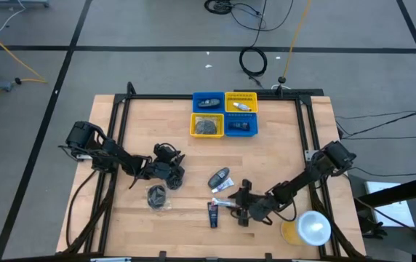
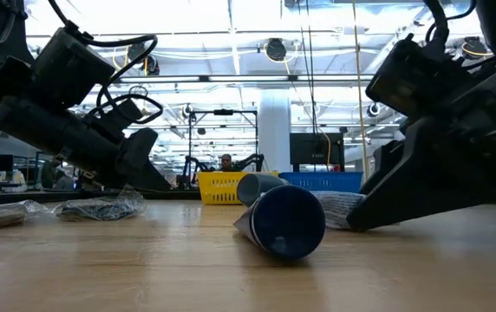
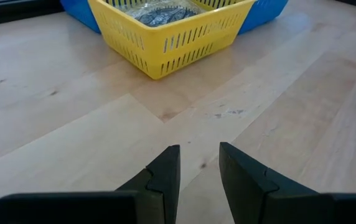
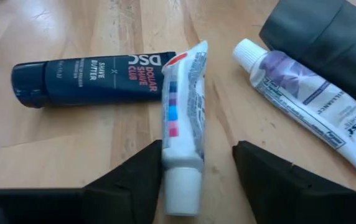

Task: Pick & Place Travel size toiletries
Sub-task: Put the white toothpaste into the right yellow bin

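Note:
Several small toiletries lie flat on the wooden table's near middle: a dark blue tube point(image 4: 91, 78), a white mini tube point(image 4: 184, 118), a second white tube point(image 4: 309, 99) and a dark grey oval piece point(image 1: 219, 178). A dark wrapped disc point(image 1: 157, 196) lies left of them. My right gripper point(image 4: 198, 149) is open, low over the table, with the cap end of the white mini tube between its fingers. My left gripper point(image 3: 200, 152) stands slightly open over bare wood beside the disc, with nothing between its fingers. My right gripper straddles the white mini tube's cap end point(image 4: 181, 186), coming slanting down along the tube. One finger point(image 4: 144, 171) lies right against the tube's side and the other stands clear; whether the near one touches it I cannot tell. The tube lies flat on the table.
Blue and yellow bins point(image 1: 224, 113) stand in a square block at the far middle, one yellow bin point(image 3: 165, 43) holding wrapped dark items. A yellow cup with a white lid point(image 1: 310, 227) stands at the near right, beside my right arm.

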### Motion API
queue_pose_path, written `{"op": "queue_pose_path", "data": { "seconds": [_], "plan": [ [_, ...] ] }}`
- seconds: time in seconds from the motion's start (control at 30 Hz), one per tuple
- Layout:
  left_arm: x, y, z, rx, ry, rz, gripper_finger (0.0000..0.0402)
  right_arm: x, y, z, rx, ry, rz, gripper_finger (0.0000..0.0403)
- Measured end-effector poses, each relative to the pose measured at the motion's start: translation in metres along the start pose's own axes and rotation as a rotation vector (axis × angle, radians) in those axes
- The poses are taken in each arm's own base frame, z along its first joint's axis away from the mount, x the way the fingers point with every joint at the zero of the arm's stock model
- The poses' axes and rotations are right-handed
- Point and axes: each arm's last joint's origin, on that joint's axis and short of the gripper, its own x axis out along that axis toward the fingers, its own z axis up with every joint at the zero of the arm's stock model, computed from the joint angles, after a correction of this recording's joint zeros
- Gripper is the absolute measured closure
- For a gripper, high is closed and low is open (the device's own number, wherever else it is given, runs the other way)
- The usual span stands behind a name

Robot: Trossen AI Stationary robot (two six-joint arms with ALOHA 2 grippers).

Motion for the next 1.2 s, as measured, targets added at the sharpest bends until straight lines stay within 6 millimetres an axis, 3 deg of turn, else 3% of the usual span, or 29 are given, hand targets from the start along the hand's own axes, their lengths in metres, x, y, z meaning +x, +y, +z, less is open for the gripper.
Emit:
{"op": "queue_pose_path", "data": {
  "seconds": [0.2, 0.33, 0.47, 0.6, 0.8, 1.2],
  "plan": [
    [0.0, 0.0, 0.0, 0.001, 0.0, 0.0, 0.0293, 0.001, -0.004, 0.003, 0.008, 0.006, -0.007, 0.0294],
    [0.0, 0.0, 0.0, 0.001, 0.0, 0.0, 0.0293, -0.007, -0.01, 0.015, 0.0, 0.057, 0.045, 0.0339],
    [0.0, 0.0, 0.0, 0.003, 0.0, 0.0, 0.0293, -0.029, -0.022, 0.042, 0.022, 0.075, 0.051, 0.0344],
    [0.0, 0.0, 0.0, 0.008, 0.0, 0.0, 0.0293, -0.051, -0.045, 0.066, 0.015, 0.058, -0.066, 0.0327],
    [0.0, 0.0, 0.0, 0.013, -0.002, 0.003, 0.0293, -0.066, -0.101, 0.094, -0.021, 0.028, -0.329, 0.0328],
    [0.001, 0.002, 0.001, 0.024, -0.033, 0.053, 0.0293, -0.08, -0.245, 0.143, -0.065, 0.127, -0.638, 0.0327]
  ]
}}
